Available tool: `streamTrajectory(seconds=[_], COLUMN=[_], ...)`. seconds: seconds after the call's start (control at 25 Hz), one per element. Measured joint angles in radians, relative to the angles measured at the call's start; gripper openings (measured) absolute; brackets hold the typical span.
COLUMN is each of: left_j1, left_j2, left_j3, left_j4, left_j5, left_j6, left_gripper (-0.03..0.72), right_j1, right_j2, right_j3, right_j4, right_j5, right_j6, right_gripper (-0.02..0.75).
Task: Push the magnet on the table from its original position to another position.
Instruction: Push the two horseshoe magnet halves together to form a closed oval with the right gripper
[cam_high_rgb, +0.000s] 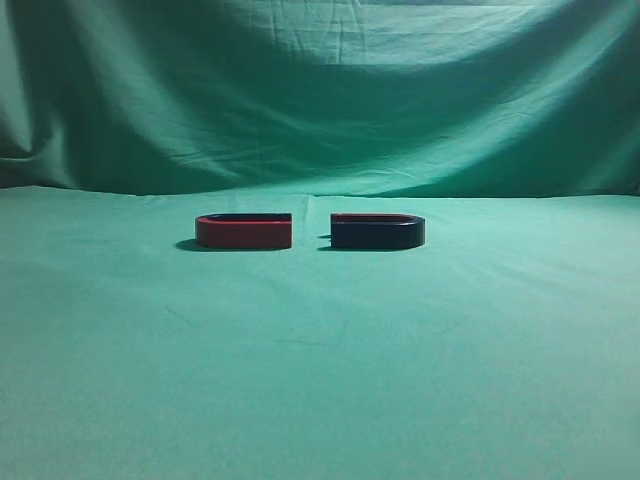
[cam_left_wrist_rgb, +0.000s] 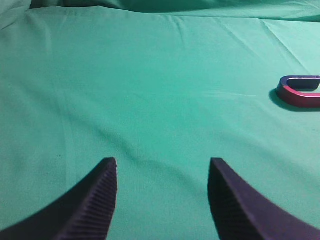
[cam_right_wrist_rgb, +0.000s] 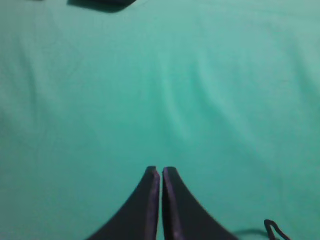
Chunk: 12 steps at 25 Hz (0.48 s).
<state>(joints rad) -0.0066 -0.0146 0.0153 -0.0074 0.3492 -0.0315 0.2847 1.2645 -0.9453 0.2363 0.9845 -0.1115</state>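
Across the whole scene, the table (cam_high_rgb: 320, 380) lay as one wide green cloth, and you had neither arm in the exterior view, so both grippers were held back from the work.

On that cloth two horseshoe pieces sat side by side with a gap between them, open ends facing each other: the red magnet (cam_high_rgb: 244, 231) and the magnet (cam_high_rgb: 377, 231), dark with a thin red top edge. Neither was touched by anything.

Your left gripper (cam_left_wrist_rgb: 162, 192) had its jaws spread wide with bare cloth between them. The red magnet (cam_left_wrist_rgb: 300, 91) lay well ahead of those jaws and off to their right, partly cut by the frame edge.

Your right gripper (cam_right_wrist_rgb: 161, 200) had its jaws pressed together, holding nothing. The magnet (cam_right_wrist_rgb: 100, 3) showed only as a dark sliver far ahead of those jaws and to their left, at the top edge of the right wrist view.

As I judged it, you were at the very start: the approach had begun but the push was still all to do. The right gripper looked the better tool, since its closed jaws made a single blunt tip. The next move called for carrying that tip forward and left, lowering it close to the cloth, and setting it against a side of the magnet. You needed to choose the push line with care, because a shove toward the red magnet could close the gap and let the two snap together.
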Motion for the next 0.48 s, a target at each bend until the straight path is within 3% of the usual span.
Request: streamTrajectory(seconds=[0.24, 0.48], left_j1=[0.0, 0.0], left_j2=[0.0, 0.0], left_j3=[0.0, 0.0], left_j4=[0.0, 0.0], left_j5=[0.0, 0.0], left_j6=[0.0, 0.0], left_gripper=[0.372, 0.372], right_j1=[0.095, 0.116], right_j2=[0.232, 0.433], right_j3=[-0.168, -0.341], right_j4=[-0.125, -0.2], right_j5=[0.0, 0.0], right_j6=[0.11, 0.221], right_gripper=[0.0, 0.0])
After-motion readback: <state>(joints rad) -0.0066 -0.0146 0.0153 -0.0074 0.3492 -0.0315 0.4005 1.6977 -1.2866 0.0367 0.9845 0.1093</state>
